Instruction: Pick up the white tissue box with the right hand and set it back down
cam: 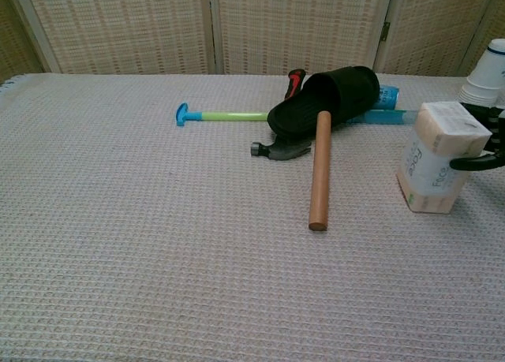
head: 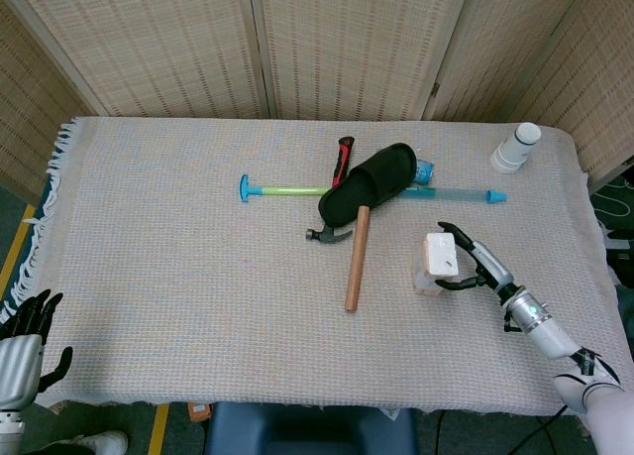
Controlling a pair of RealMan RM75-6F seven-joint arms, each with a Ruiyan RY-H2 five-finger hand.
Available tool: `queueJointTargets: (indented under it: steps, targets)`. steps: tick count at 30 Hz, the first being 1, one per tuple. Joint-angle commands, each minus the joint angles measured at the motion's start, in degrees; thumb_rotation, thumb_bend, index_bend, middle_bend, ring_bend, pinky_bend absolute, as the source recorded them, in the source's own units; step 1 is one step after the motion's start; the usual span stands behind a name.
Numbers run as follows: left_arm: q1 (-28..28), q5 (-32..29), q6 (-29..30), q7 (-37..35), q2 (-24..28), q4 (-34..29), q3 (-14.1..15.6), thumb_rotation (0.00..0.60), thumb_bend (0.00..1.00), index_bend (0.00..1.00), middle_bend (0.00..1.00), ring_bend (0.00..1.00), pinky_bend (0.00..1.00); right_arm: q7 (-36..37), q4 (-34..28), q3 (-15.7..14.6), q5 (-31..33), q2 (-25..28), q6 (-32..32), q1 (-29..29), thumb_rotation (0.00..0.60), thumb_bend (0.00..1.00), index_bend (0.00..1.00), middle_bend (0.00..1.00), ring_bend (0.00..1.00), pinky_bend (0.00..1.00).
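The white tissue box (head: 436, 261) (cam: 438, 158) stands at the right of the table, leaning slightly, with its lower end on the cloth. My right hand (head: 474, 265) (cam: 486, 138) reaches in from the right and grips its upper part, the fingers over the far side and the thumb against the near side. In the chest view only the fingertips show at the frame's edge. My left hand (head: 26, 338) hangs off the table's front left corner with its fingers spread and nothing in them.
A wooden-handled hammer (head: 353, 257) (cam: 318, 169) lies left of the box. Behind it lie a black slipper (head: 369, 182) (cam: 327, 99), a green and blue stick (head: 280, 189), a red-handled tool (head: 343, 156) and a blue stick (head: 462, 192). Stacked white cups (head: 516, 147) stand far right.
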Motion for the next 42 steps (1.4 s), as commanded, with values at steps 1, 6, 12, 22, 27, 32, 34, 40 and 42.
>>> queueJointTargets:
  steps: [1, 6, 12, 22, 27, 32, 34, 40, 42]
  targets:
    - [-0.01, 0.01, -0.01, 0.10, -0.04, 0.01, 0.01, 0.600, 0.40, 0.07, 0.00, 0.00, 0.17, -1.43, -1.95, -0.63, -0.16, 1.36, -1.12, 0.36, 0.600, 0.13, 0.00, 0.04, 0.00, 0.00]
    - [0.00, -0.08, 0.01, 0.18, -0.03, -0.06, 0.00, 0.600, 0.40, 0.07, 0.00, 0.00, 0.17, -5.10, -6.92, -0.65, -0.15, 4.99, 0.00, 0.40, 0.600, 0.13, 0.00, 0.00, 0.00, 0.00]
    - [0.06, 0.22, 0.03, 0.12, 0.08, -0.20, 0.18, 0.600, 0.40, 0.07, 0.00, 0.00, 0.17, -22.49, -23.88, 1.72, 1.01, 16.40, 4.29, 0.16, 0.600, 0.13, 0.00, 0.00, 0.00, 0.00]
    - [0.43, 0.78, 0.85, 0.13, 0.25, -0.54, 0.23, 0.600, 0.40, 0.07, 0.00, 0.00, 0.17, -74.30, -64.58, 9.23, 18.70, 34.55, -0.73, -0.93, 0.600, 0.13, 0.00, 0.00, 0.00, 0.00]
    - [0.57, 0.94, 1.09, 0.03, 0.39, -0.66, 0.24, 0.600, 0.40, 0.07, 0.00, 0.00, 0.17, -86.23, -72.11, 10.09, 26.33, 38.47, -6.39, 1.00, 0.600, 0.13, 0.00, 0.00, 0.00, 0.00]
    - [0.57, 0.68, 0.92, 0.11, 0.46, -0.72, 0.22, 0.600, 0.40, 0.07, 0.00, 0.00, 0.17, -93.37, -75.29, 10.75, 34.22, 39.85, -12.00, 3.64, 0.600, 0.13, 0.00, 0.00, 0.00, 0.00]
    - [0.54, 0.55, 0.88, 0.09, 0.48, -0.74, 0.14, 0.600, 0.40, 0.07, 0.00, 0.00, 0.17, -95.24, -75.50, 10.93, 36.22, 39.84, -12.74, 4.20, 0.600, 0.13, 0.00, 0.00, 0.00, 0.00]
    - [0.51, 0.51, 0.85, 0.09, 0.40, -0.62, 0.08, 0.600, 0.40, 0.07, 0.00, 0.00, 0.17, -100.75, -74.14, 11.20, 43.21, 38.37, -16.09, 6.86, 0.600, 0.13, 0.00, 0.00, 0.00, 0.00]
    - [0.49, 0.43, 0.85, 0.15, 0.34, -0.62, 0.02, 0.600, 0.40, 0.07, 0.00, 0.00, 0.17, -101.92, -73.52, 11.24, 44.80, 37.67, -17.35, 7.81, 0.600, 0.13, 0.00, 0.00, 0.00, 0.00]
